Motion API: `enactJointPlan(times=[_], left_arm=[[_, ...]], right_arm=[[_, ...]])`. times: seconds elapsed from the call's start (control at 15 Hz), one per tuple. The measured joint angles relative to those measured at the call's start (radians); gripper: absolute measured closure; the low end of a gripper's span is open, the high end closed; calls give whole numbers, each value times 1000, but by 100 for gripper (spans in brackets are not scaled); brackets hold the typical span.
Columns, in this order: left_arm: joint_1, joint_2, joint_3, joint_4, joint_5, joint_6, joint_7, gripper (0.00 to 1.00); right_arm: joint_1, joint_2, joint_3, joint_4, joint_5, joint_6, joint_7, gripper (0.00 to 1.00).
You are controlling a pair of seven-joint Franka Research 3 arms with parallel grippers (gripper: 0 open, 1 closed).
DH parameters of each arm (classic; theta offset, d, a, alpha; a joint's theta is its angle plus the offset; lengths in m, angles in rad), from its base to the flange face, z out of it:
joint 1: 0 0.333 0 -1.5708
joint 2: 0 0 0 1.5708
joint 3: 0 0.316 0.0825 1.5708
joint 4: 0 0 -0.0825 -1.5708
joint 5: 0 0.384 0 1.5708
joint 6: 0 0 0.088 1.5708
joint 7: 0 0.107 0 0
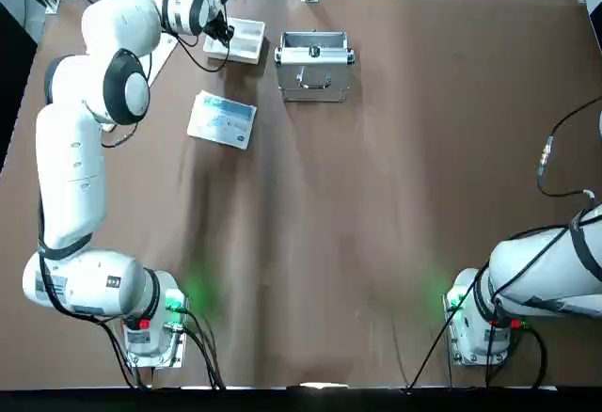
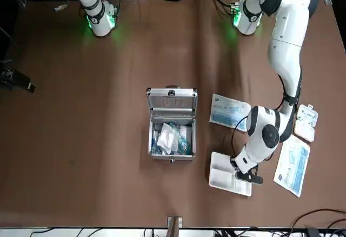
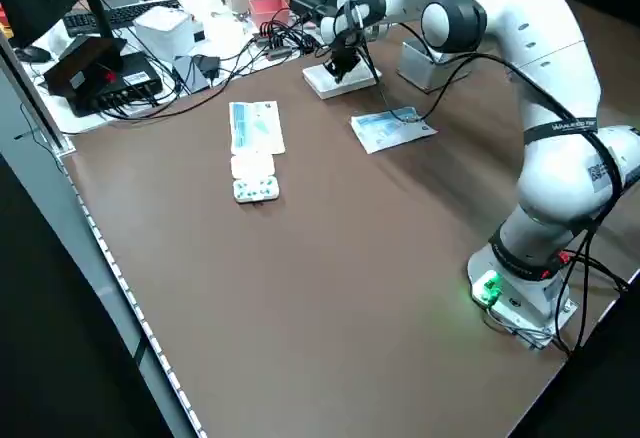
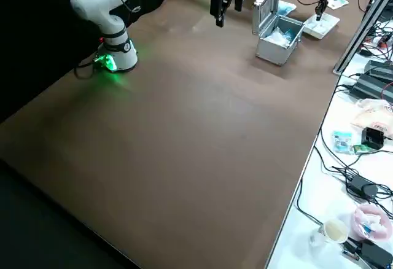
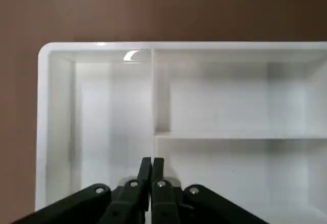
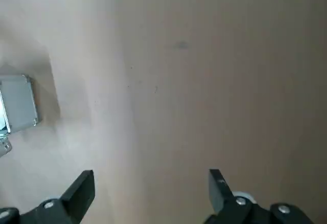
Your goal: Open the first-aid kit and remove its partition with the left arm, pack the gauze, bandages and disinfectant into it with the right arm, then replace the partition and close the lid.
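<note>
The left arm (image 1: 80,149) stretches toward eleven o'clock, its left gripper (image 5: 151,169) clenched on the partition (image 1: 237,39) lying beside the open case (image 2: 172,131), while the right gripper (image 6: 150,183) hovers spread wide.

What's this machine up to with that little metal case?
The first-aid kit stands open on the table, its lid upright, with some packets showing inside. The left gripper is down on the white partition, which lies on the table beside the case, its fingers pinched on an inner wall of the tray. The right gripper hangs open above bare table, away from the case. A blue-and-white packet lies nearby.
</note>
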Motion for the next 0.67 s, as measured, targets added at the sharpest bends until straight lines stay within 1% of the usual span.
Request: enactJointPlan(times=[0.13, 0.27, 0.47, 0.53, 0.67], left_arm=[[5, -8, 0, 6, 0, -9, 0, 97], [11, -32, 0, 16, 0, -60, 0, 97], [8, -88, 0, 19, 0, -147, -16, 97], [1, -129, -2, 21, 0, -199, -53, 97], [-11, -174, -6, 22, 0, -263, -93, 97]], right_arm=[[-6, -1, 0, -1, 1, 0, -8, 1], [-6, -1, 1, -5, 2, 0, -18, 1], [-6, -7, 2, -13, 3, 0, -20, 1], [-7, -13, 2, -16, 3, 0, -21, 1], [-6, -16, 2, -24, 3, 0, -22, 1]])
